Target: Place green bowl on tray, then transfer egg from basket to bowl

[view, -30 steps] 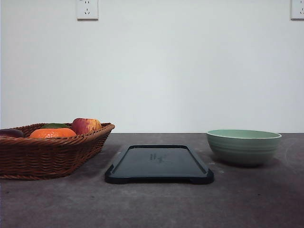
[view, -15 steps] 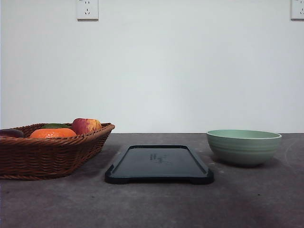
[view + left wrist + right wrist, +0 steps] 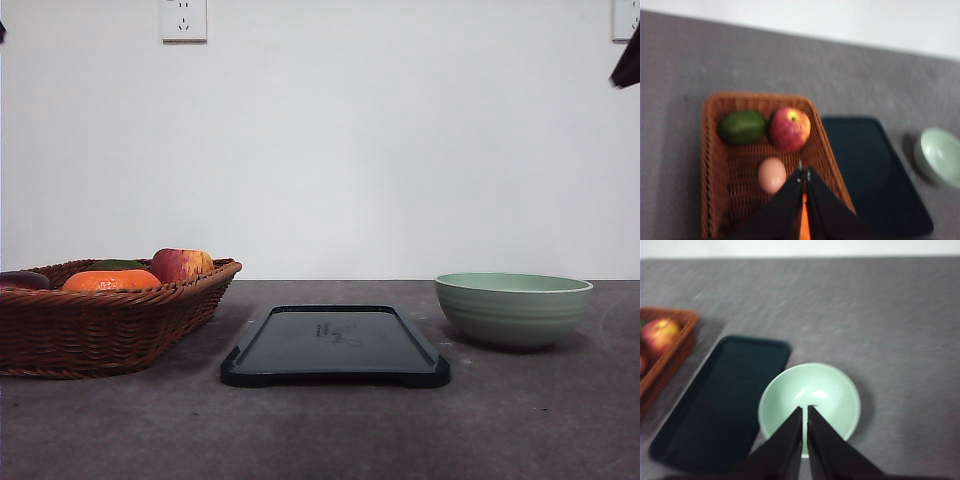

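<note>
Nothing is done yet: the green bowl sits on the bench right of the empty tray, the egg lies in the basket. Both the left tool and right tool hover closed, holding nothing.

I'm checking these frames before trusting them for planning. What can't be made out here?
- Small reddish-brown egg: the front view hides it behind the brown wicker basket wall.
- Orange fruit: in the left wrist view, mostly covered by the left gripper.
- Pale green bowl: its near rim is hidden by the right gripper in the right wrist view.
- Flat black tray: both wrist views are blurred, so surface marks are unreadable.
</note>
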Robot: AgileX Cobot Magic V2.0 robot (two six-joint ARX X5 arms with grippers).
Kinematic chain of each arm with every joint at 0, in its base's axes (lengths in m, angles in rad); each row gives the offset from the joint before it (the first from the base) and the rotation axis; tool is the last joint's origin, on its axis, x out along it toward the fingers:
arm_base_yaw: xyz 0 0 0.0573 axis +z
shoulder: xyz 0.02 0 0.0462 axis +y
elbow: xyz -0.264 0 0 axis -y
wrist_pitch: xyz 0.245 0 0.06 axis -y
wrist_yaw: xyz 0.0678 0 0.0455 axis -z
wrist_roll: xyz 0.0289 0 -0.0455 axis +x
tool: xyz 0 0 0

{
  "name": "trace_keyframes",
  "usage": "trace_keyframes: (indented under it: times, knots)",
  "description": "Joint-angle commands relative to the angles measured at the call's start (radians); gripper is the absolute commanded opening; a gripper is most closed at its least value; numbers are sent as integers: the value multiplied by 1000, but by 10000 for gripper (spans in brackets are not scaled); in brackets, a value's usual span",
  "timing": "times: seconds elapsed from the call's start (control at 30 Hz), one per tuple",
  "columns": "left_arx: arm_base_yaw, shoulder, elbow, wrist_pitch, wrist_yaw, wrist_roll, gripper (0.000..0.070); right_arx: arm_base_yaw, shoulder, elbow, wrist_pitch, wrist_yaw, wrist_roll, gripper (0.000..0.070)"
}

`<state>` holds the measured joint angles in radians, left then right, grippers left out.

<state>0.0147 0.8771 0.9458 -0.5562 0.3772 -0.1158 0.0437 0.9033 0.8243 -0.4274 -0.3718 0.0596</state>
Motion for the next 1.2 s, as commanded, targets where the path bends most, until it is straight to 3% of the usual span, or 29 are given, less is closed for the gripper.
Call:
trace_keyframes:
  times: [0.0,0.13,0.23,0.3,0.37,0.4,0.47,0.67,0.83,1.0,1.17]
  knots:
    - [-2,50,45,-44,19,100,0,0,36,22,-9,-38,-27,6]
    - [-2,146,112,-164,20,159,0,0,101,37,-40,-102,-27,6]
    - [-2,185,131,-185,20,161,0,0,127,37,-49,-103,-37,14]
    - [-2,195,132,-181,20,161,11,0,134,37,-50,-101,-65,73]
    - [-2,197,132,-175,20,161,122,0,135,37,-48,-98,-80,204]
    - [-2,197,132,-172,20,161,223,0,135,37,-47,-98,-79,274]
    - [-2,197,132,-168,20,161,353,0,135,37,-50,-97,-78,356]
    - [-2,197,132,-169,20,160,360,0,149,56,-87,-66,-5,360]
    - [-2,197,132,-169,20,160,358,-11,250,168,-229,-24,36,359]
    - [-2,197,132,-170,20,160,356,-14,411,331,-402,37,25,358]
    - [-2,197,132,-170,20,159,353,-14,557,447,-468,89,-13,357]
